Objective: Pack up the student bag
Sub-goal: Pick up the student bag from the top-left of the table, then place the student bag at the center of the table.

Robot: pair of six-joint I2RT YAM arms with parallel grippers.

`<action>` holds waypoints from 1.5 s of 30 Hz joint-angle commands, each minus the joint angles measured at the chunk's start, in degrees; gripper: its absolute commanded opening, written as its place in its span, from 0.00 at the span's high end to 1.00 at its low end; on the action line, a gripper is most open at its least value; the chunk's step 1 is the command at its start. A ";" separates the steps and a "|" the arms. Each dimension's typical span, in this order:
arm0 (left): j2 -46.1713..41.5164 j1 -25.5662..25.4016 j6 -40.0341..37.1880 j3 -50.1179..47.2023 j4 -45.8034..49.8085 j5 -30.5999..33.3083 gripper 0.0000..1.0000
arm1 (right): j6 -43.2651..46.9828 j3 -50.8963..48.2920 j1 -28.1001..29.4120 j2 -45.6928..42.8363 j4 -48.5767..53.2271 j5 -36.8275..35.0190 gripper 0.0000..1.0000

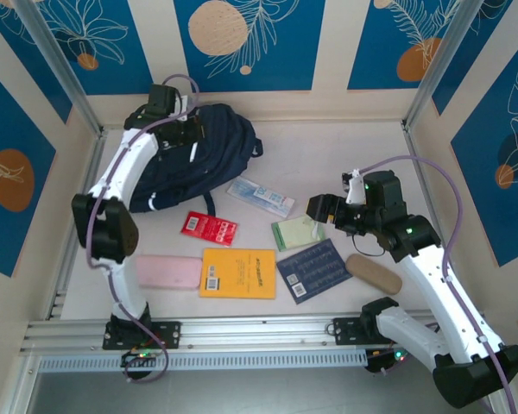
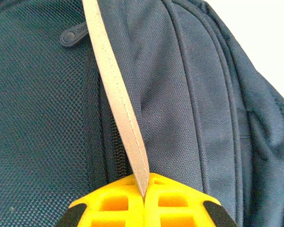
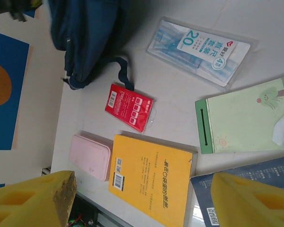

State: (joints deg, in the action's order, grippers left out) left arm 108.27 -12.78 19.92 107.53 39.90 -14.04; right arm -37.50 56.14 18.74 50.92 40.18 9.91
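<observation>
The student bag (image 1: 198, 159), dark navy, lies at the back left of the table; its fabric and a closed zipper (image 2: 114, 156) show close up in the left wrist view. My left gripper (image 2: 144, 194) is shut on a thin grey strip (image 2: 116, 94) that runs up across the bag, and sits over the bag's top (image 1: 188, 129). My right gripper (image 1: 318, 210) hovers open above the table right of centre, its yellow fingers (image 3: 42, 198) wide apart with nothing between them. The bag's lower end (image 3: 85, 33) appears in the right wrist view.
On the table lie a yellow book (image 1: 238, 273), a pink case (image 1: 168, 272), a red packet (image 1: 209, 228), a blue-white packet (image 1: 261, 197), a green notebook (image 1: 298, 233), a navy book (image 1: 314, 270) and a tan case (image 1: 373, 273). Walls enclose the table.
</observation>
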 commanded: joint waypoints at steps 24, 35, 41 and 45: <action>-11.69 -22.91 -6.94 -20.83 -4.60 -14.70 1.00 | -19.32 -11.86 0.01 6.37 -10.07 8.98 0.14; -13.01 -23.44 -4.70 -23.58 -7.67 -18.27 1.00 | -26.80 -15.52 6.06 13.81 -19.54 7.69 0.31; -13.57 -23.52 -5.29 -24.94 -7.28 -16.48 1.00 | -22.08 -6.89 6.65 11.42 1.09 -7.48 0.46; -13.60 -23.48 -5.05 -26.21 -8.38 -16.62 1.00 | -21.32 -3.23 6.65 8.61 5.85 -9.70 0.59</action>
State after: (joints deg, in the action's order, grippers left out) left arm 97.54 -35.51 14.66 81.62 35.05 -27.49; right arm -59.99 50.09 25.12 61.91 38.87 4.56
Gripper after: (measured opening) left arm 0.042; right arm 0.420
